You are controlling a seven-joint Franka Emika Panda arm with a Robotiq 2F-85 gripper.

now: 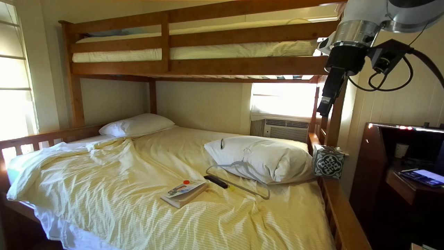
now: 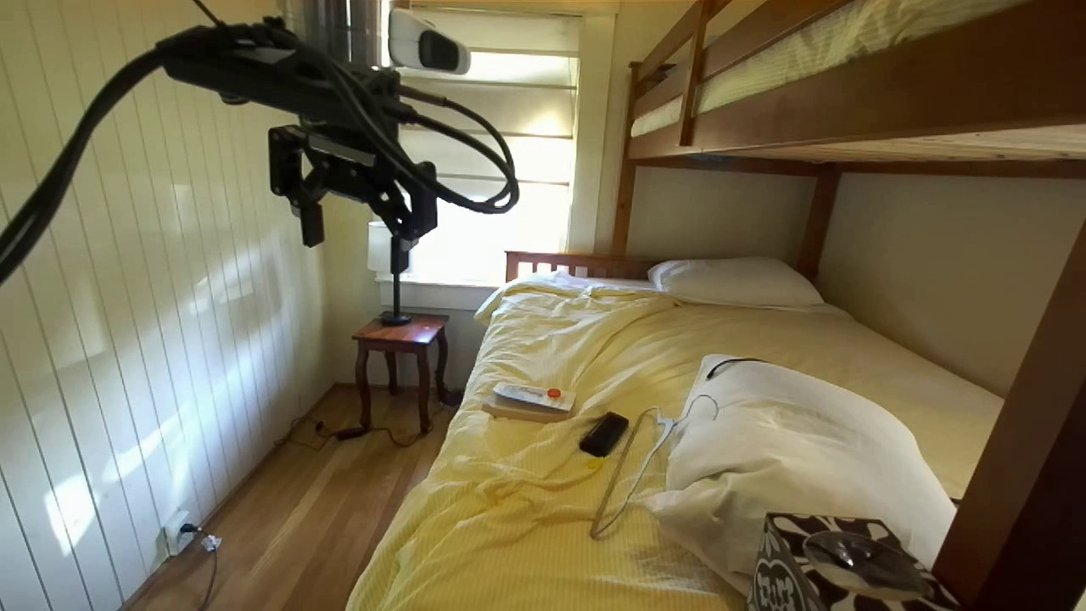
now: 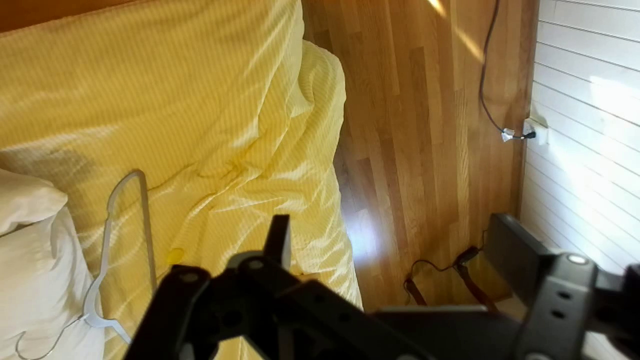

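My gripper (image 1: 324, 111) is open and empty, held high beside the bed; it also shows in an exterior view (image 2: 356, 240) and the wrist view (image 3: 395, 240). A grey hanger (image 1: 248, 191) lies partly against a white pillow (image 1: 263, 156) on the yellow bedding (image 1: 138, 208). It also shows in the wrist view (image 3: 146, 215). Beside it lie a black oblong object (image 2: 604, 434) and a small yellow piece (image 3: 175, 256). A thick book (image 1: 185, 194) with a red round piece (image 2: 554, 393) on it lies farther left. A thin dark strip (image 2: 734, 363) rests on the pillow.
A wooden upper bunk (image 1: 242, 66) overhangs the bed. A patterned box (image 1: 328, 162) stands at the bed's edge, with a film-covered oval opening (image 2: 865, 564) on top. A small table (image 2: 403, 329) with a lamp stands by the window. A dark desk (image 1: 367, 166) is at right.
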